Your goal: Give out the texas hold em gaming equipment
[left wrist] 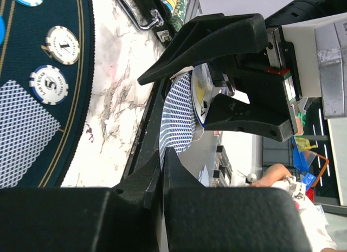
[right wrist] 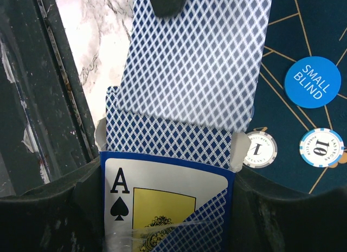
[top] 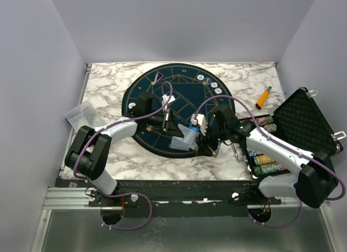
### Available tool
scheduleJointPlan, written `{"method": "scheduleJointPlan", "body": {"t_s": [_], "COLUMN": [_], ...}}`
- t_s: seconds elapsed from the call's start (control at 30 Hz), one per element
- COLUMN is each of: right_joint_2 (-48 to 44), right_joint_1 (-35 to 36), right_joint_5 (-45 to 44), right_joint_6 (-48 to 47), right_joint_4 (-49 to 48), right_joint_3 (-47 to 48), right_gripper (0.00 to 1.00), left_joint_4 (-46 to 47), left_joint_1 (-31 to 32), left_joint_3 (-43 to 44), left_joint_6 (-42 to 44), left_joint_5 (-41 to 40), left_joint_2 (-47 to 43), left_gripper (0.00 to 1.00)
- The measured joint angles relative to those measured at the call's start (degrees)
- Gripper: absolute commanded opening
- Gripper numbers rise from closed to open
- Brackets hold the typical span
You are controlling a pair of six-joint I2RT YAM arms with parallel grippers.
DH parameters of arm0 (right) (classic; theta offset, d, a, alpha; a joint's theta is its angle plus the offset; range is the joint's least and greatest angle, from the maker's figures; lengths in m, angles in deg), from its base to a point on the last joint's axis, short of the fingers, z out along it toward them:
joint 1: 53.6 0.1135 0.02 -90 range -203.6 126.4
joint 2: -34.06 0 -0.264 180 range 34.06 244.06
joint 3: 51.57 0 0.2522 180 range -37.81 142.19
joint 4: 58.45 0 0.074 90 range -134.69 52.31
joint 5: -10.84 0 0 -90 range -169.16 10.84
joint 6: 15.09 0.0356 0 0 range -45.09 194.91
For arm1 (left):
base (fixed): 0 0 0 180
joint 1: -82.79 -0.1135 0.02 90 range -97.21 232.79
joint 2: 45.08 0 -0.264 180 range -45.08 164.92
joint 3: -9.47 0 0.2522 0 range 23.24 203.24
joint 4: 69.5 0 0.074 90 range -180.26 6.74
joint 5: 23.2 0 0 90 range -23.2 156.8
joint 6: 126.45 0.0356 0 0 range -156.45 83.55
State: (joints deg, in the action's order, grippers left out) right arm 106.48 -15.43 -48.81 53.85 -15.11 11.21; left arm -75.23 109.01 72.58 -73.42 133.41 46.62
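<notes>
My right gripper (right wrist: 168, 193) is shut on an open card box (right wrist: 162, 208) with an ace of spades on its front, and the deck (right wrist: 162, 135) stands up out of it. One playing card (right wrist: 195, 57) with a blue patterned back is drawn fully out of the box. My left gripper (left wrist: 161, 152) is shut on that card's (left wrist: 176, 114) far edge. Both hover over the near right rim of the dark round mat (top: 190, 95). Another card (left wrist: 24, 133) lies face down on the mat. Close by are a blue small-blind disc (right wrist: 313, 82) and whitish chips (right wrist: 259, 149) (right wrist: 321, 147).
The black foam-lined case (top: 303, 122) stands open at the right, with rows of chips (top: 265, 160) inside. An orange-handled tool (top: 263, 97) lies behind it. A crumpled clear bag (top: 80, 114) sits at the table's left edge. More chips (top: 209, 81) lie along the mat's far right rim.
</notes>
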Motion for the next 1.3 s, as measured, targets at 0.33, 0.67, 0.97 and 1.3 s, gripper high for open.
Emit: {"method": "scheduleJointPlan", "body": {"t_s": [0.33, 0.67, 0.97, 1.3], "right_joint_2": [-0.02, -0.24, -0.48, -0.48], "right_joint_1": [0.0, 0.0, 0.0, 0.0], "right_joint_5": [-0.72, -0.96, -1.11, -1.16], "right_joint_6": [0.0, 0.0, 0.0, 0.0], "right_joint_4": [-0.04, -0.09, -0.09, -0.02], "right_joint_3": [0.0, 0.0, 0.0, 0.0], "right_gripper": [0.01, 0.01, 0.01, 0.01], "left_joint_4": [-0.5, -20.81, -39.36, -48.98], "left_joint_1": [-4.09, -14.53, -25.38, -28.41], "left_joint_3": [-2.25, 12.02, 36.5, 58.86], "left_joint_6": [1.22, 16.9, 28.92, 32.92], "left_joint_5": [0.28, -6.12, -14.25, -18.71], "left_joint_2": [-3.02, 1.29, 19.54, 34.77], "left_gripper": [0.0, 0.0, 0.0, 0.05]}}
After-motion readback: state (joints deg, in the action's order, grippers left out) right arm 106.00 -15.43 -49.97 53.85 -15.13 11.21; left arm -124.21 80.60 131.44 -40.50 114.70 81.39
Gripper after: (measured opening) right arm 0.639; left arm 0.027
